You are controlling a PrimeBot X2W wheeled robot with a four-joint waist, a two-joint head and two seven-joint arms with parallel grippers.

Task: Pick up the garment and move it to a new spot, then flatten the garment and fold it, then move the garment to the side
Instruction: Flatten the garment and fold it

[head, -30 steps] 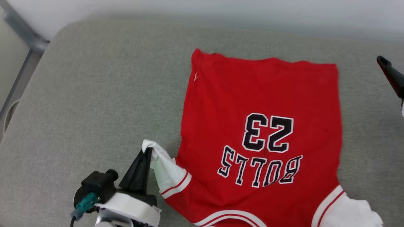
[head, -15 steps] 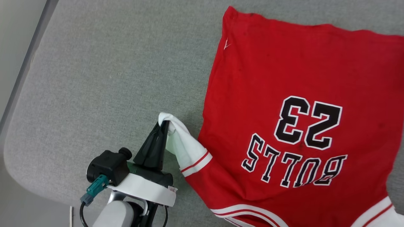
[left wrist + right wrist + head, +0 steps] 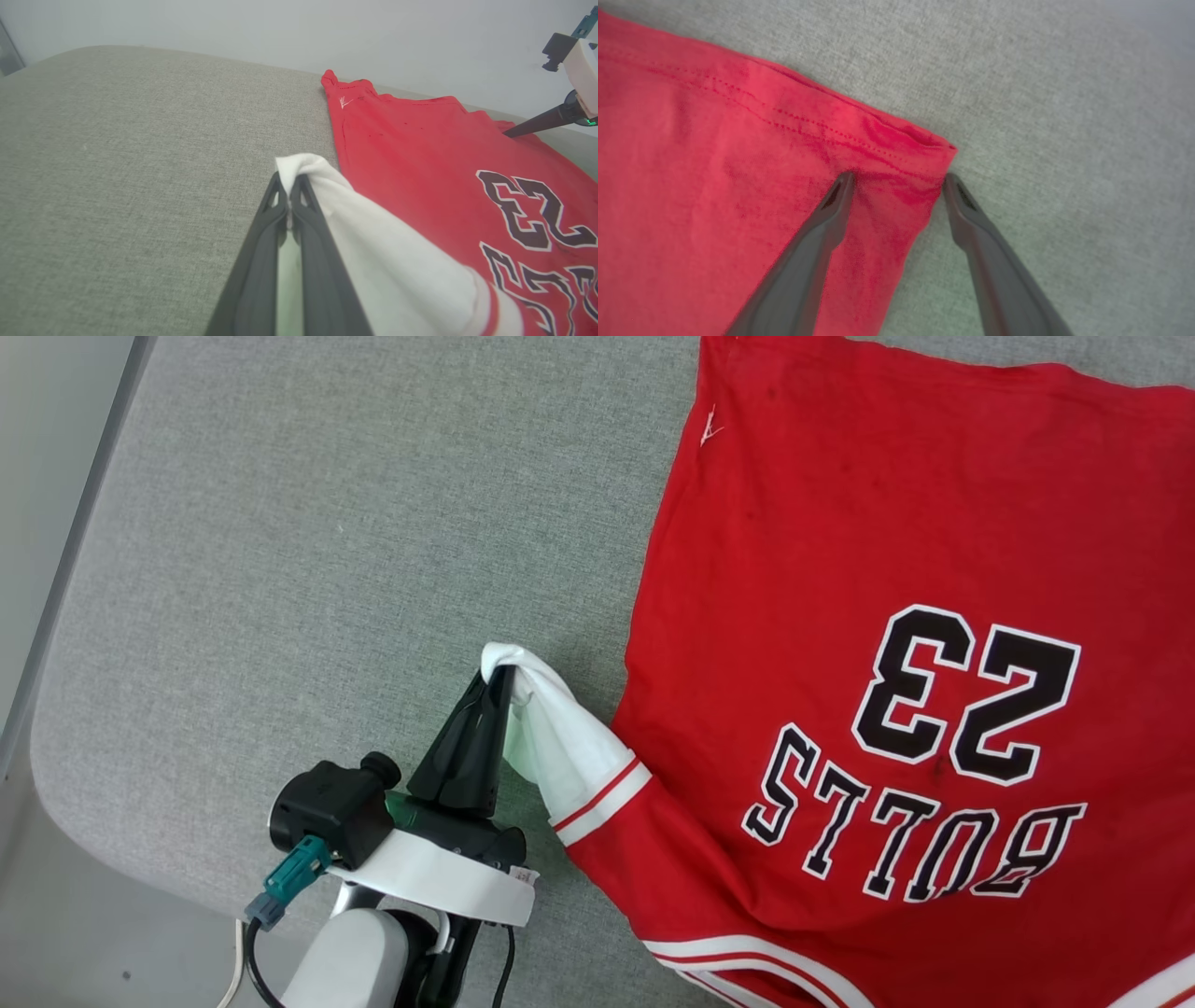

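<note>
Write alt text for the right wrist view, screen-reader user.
The right claw, jaws open, straddles a hemmed corner of the red garment: one dark finger over the cloth, the other beside its edge above the grey upholstered surface. Whether the tips touch cannot be told.

1. The head view looks steeply down onto the grey padded surface (image 3: 280, 523), taking in its rounded near-left corner and the left part of the garment (image 3: 840, 569) (lettering upside down from here).
2. The left wrist view sits low and close behind the left gripper (image 3: 289, 182), looking along its fingers across the surface toward a pale wall (image 3: 327, 28); it shares the white sleeve (image 3: 373, 233) and chest number with the head view.
3. The right wrist view looks down along the right gripper (image 3: 899, 179), very near the cloth, at a red hem corner and bare surface; the left wrist view catches that gripper at its upper right.
</note>
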